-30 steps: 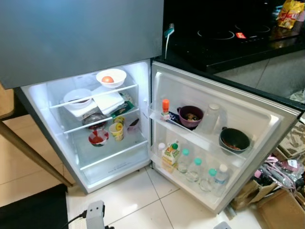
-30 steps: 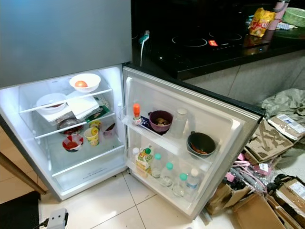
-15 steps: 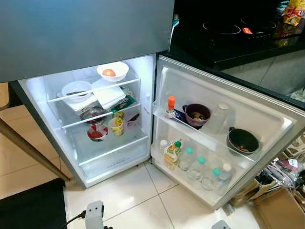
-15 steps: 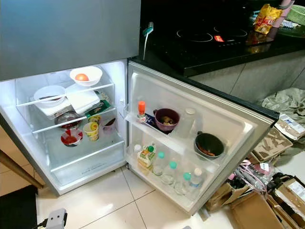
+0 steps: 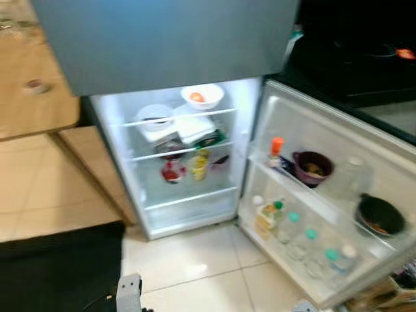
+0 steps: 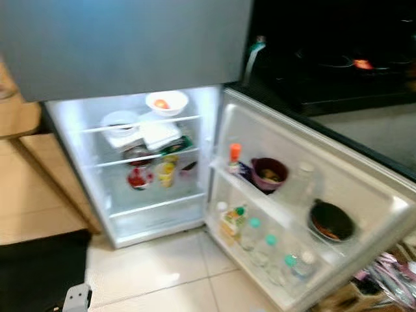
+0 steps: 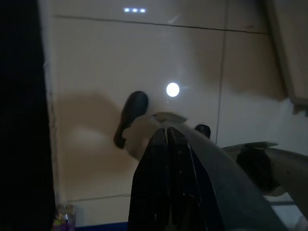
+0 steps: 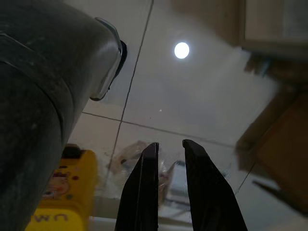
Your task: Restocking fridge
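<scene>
The open fridge [image 5: 175, 214] stands on a pale tiled floor [image 5: 195, 260]. A black mat [image 5: 58, 266] lies near left. 1 white bowl [image 5: 202, 96] sits on the top shelf.

You are looking down at a pale tiled floor [image 5: 195, 266] with thin grout lines, glossy enough to mirror a round ceiling light [image 7: 173, 89]. At the lower left of the frame lies a black mat [image 5: 58, 270]. Light wooden furniture [image 5: 32, 84] fills the upper left. Upper right, a black countertop [image 6: 325, 78] sits in shadow with a small red glow [image 6: 363, 64] on it. The head views are blurred.
</scene>
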Robot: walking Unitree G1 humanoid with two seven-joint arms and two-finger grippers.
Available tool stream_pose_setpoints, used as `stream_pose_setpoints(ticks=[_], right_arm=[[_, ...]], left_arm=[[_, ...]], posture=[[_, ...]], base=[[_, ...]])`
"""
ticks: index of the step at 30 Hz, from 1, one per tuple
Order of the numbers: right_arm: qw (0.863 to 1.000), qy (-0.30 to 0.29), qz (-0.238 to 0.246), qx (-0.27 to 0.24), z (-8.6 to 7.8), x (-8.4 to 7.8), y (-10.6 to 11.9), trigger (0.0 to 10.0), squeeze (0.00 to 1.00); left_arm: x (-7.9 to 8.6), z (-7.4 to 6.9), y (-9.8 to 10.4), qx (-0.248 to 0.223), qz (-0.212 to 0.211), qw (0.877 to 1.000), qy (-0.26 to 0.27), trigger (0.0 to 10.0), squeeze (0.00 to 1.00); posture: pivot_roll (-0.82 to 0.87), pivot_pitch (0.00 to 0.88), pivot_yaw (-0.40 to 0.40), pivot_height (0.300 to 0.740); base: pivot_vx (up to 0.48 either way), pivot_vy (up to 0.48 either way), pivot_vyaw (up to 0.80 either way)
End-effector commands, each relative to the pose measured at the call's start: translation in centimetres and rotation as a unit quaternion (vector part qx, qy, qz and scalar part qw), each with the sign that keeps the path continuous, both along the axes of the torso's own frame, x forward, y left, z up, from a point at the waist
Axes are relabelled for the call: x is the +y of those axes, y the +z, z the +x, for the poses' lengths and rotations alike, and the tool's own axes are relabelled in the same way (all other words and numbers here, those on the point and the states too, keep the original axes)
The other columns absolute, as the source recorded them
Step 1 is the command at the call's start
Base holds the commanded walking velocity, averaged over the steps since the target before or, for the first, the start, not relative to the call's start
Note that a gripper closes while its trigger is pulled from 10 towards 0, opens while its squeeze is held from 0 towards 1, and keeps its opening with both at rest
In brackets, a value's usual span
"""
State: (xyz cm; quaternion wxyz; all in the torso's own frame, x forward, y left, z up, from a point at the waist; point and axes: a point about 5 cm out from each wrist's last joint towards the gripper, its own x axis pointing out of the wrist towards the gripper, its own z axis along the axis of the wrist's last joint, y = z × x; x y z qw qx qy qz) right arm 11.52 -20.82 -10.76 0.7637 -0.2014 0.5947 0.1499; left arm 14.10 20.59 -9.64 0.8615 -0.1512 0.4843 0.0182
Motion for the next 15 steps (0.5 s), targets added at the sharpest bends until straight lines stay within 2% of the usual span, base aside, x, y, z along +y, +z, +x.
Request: stream_pose_setpoints(ticks=[1,11,15], right_arm=[[1.000,0.006,0.010,0.003,-0.13,0.63,-0.13,10.0,0.00],[1.000,0.001,0.007,-0.001,-0.07,0.48,-0.09,10.0,0.00],[1.000,-0.010,0.000,-0.009,-0.01,0.33,-0.07,10.0,0.00]], left_arm=[[-0.22,-0.05,-0.07,0.003,-0.001,1.000,-0.001,10.0,0.00],[-0.53,0.08,-0.07,0.002,-0.003,1.000,-0.003,10.0,0.00],[-0.69,0.19,-0.05,0.000,-0.006,1.000,-0.008,10.0,0.00]], posture=[[-0.03,0.000,-0.038,0.740],[-0.03,0.000,-0.041,0.740],[-0.03,0.000,-0.040,0.740]], base=[[0.000,0.000,0.80],[0.000,0.000,0.80],[0.000,0.000,0.00]])
